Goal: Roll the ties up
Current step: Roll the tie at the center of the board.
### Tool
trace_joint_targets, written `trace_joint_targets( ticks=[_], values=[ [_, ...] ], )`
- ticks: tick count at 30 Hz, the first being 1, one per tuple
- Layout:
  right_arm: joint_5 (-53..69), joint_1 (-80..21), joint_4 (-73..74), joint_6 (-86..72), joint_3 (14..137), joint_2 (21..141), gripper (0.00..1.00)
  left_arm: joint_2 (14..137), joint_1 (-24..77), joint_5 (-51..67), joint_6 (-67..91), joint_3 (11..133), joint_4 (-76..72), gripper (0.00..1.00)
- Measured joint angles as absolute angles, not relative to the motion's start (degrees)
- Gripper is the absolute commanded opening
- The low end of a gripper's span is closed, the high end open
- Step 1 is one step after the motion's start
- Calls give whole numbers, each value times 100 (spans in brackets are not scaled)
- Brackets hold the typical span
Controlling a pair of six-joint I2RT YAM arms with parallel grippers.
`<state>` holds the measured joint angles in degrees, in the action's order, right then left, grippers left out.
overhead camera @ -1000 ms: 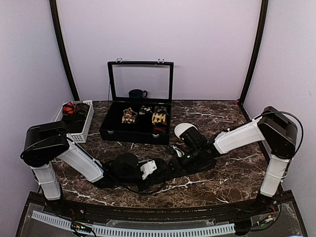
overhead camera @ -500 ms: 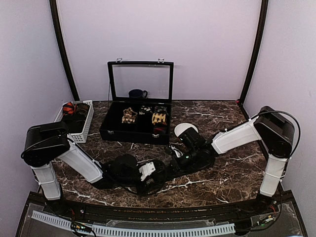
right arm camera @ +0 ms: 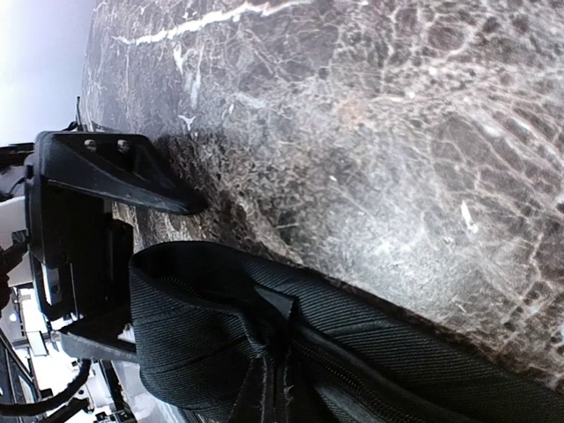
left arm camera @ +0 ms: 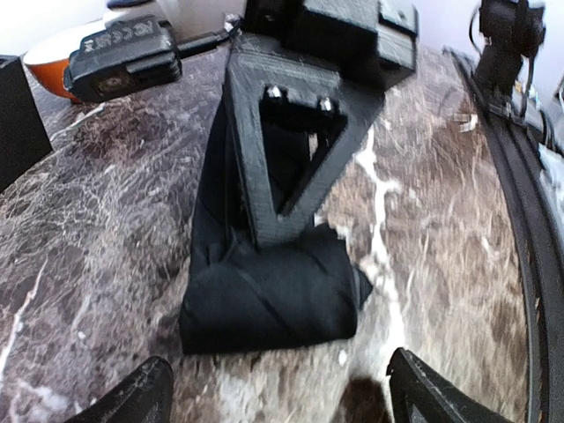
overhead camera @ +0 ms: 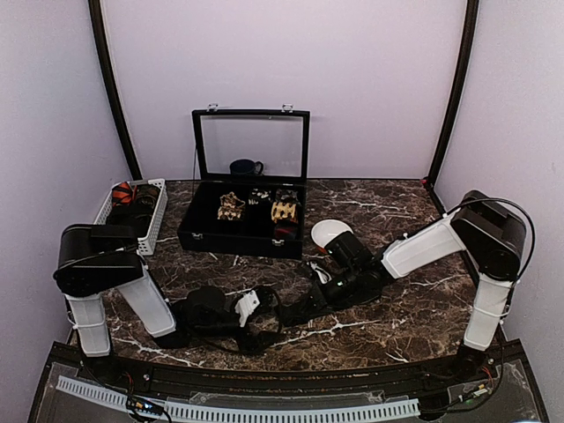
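**Item:** black tie [left arm camera: 273,300], one, lying on the marble counter [left arm camera: 106,220] near its front edge, between the two arms.
**Long axis:** across the counter, left to right. The rolled end (a short, fat bundle) faces the left hand [left arm camera: 282,392], and the strip runs off to the right hand [left arm camera: 286,225].
**Left hand:** fingers spread wide, flanking the roll, not touching it.
**Right hand:** closed, pinching the strip.
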<state>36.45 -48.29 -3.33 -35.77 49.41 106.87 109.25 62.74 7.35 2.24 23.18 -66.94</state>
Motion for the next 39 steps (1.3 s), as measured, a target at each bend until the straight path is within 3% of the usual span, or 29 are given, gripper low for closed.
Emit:
trace_joint_targets(
  ticks=[7,9,12,15,17,22,26,33,39],
  values=[
    [3667,-4825,-620,-3518,4873,10742,0,11942,6556,318,860,2630,-8322,81],
    [3680,-4821,-703,-3516,4853,10757,0,12147,6593,189,880,2733,-8597,74],
    [3699,-4814,-812,-3518,4807,10763,0,12313,6611,80,847,2832,-8783,55],
    [3712,-4810,-893,-3520,4766,10761,0,12342,6611,-21,792,2847,-8766,45],
    [3708,-4810,-906,-3520,4757,10753,9,12274,6613,-84,709,2847,-8591,42],
    [3610,-4805,-755,-3520,4740,10547,36,11701,6641,-231,386,2897,-7378,39],
    [3454,-4713,-263,-3520,4742,10219,46,11220,6652,-318,154,3157,-6139,37],
    [3509,-4646,342,-3588,4901,9994,48,10879,6654,-329,45,3771,-4515,37],
    [3826,-4672,390,-3638,5299,10149,38,10873,6654,-211,45,4134,-3898,38]
  ],
)
